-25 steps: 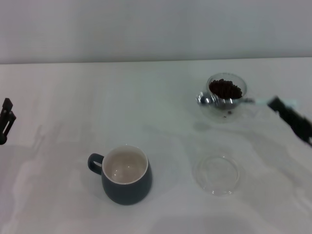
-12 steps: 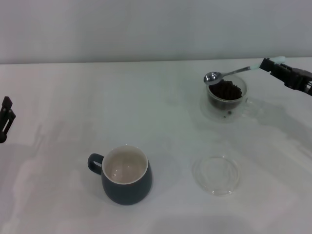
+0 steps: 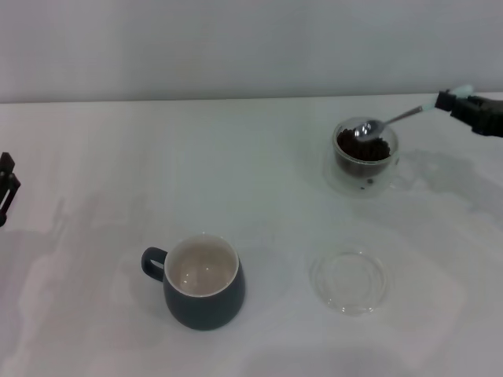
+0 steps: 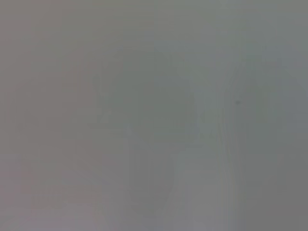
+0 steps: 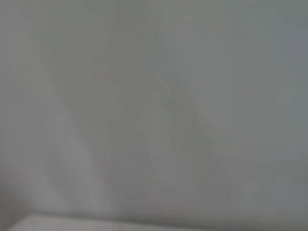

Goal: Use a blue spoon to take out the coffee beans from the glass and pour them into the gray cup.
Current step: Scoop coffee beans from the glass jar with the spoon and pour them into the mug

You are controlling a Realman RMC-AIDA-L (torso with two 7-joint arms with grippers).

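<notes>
In the head view the glass (image 3: 363, 166) stands at the back right with a heap of dark coffee beans (image 3: 363, 147) inside. My right gripper (image 3: 454, 100) at the far right edge is shut on the pale handle end of the blue spoon (image 3: 391, 120). The spoon slants down to the left and its metal bowl rests at the top of the beans. The gray cup (image 3: 203, 283) stands at the front left of centre, its cream inside bare, handle to the left. My left gripper (image 3: 6, 188) is parked at the far left edge. Both wrist views show only plain grey.
A flat clear glass saucer (image 3: 349, 281) lies in front of the glass, right of the gray cup. The white table (image 3: 259, 196) ends at a pale wall behind.
The spoon first lay low across the glass, then was lifted above the rim. Now its bowl has dipped down onto the beans, and my right gripper has shifted toward the back right.
</notes>
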